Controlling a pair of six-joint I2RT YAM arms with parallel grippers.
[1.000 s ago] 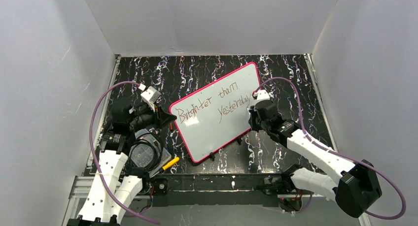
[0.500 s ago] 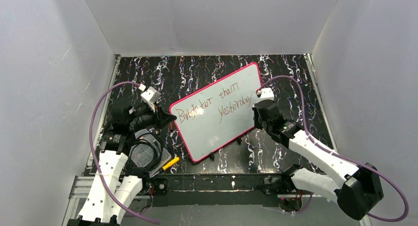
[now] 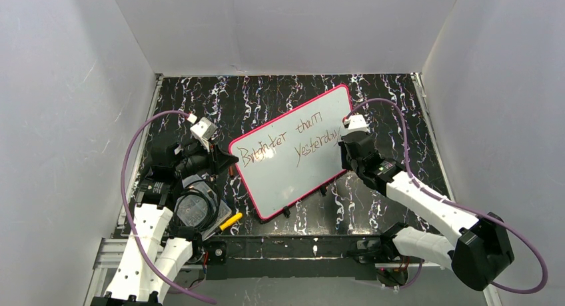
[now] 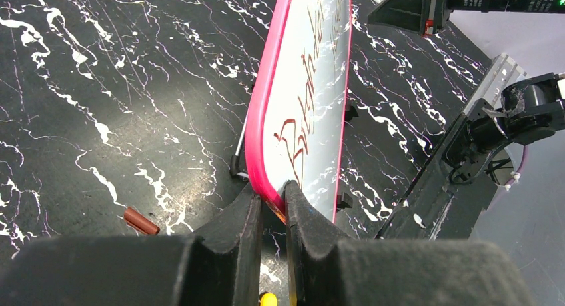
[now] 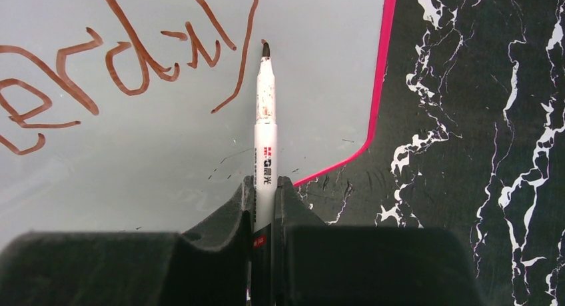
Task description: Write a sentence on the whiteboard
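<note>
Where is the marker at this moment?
In the right wrist view, the marker is held in the right gripper, its tip over the whiteboard beside the last letter of the writing, near the board's pink right edge.

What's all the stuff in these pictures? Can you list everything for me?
whiteboard: 1, white with a pink-red frame, middle of the table, turned at an angle
sentence: 1, reddish-brown, two lines on the whiteboard, "Brighter than Yesterday"
marker: 1, white with a dark tip, tip at the whiteboard by the last letter
small tube: 1, reddish-brown, lying on the table beside the whiteboard's gripped edge; maybe the marker's cap
yellow piece: 1, yellow, near the left arm's base; too small to name
table: 1, black with white veins, under everything
left gripper: 1, black, shut on the whiteboard's edge
right gripper: 1, black, shut on the marker
</note>
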